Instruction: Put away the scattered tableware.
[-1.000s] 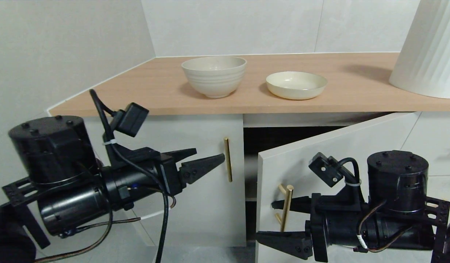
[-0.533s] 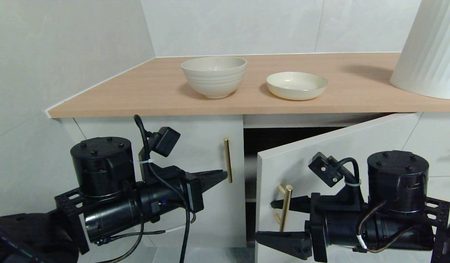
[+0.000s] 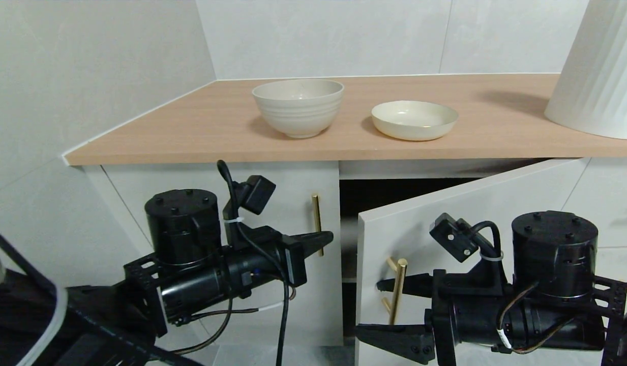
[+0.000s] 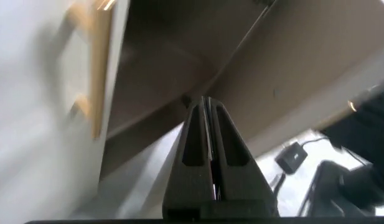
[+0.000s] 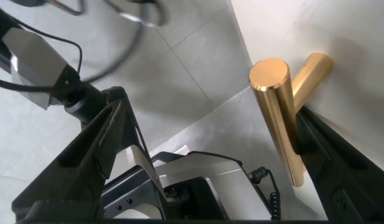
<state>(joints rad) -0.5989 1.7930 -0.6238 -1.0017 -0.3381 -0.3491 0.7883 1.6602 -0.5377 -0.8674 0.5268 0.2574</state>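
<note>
1. Deep ribbed bowl (image 3: 298, 105) stands upright on the wooden countertop (image 3: 201, 127), towards its left. A shallow cream dish (image 3: 414, 119) sits near it on the right, the two apart.
2. Tall white ribbed container (image 3: 598, 76) stands at the countertop's right end, well apart from the dish.
3. Below the countertop, the left cabinet door (image 3: 272, 203) is closed. The right cabinet door (image 3: 471, 203) is swung ajar, with a dark interior behind it.
4. Left gripper (image 3: 326, 237): fingers pressed together, holding nothing, with the tip just beside the lower end of the left door's brass handle (image 3: 317, 216).
5. Right gripper (image 3: 374, 309): jaws spread wide, one finger on either side of the ajar door's brass bar handle (image 5: 279, 106). Cannot tell whether they touch it.
</note>
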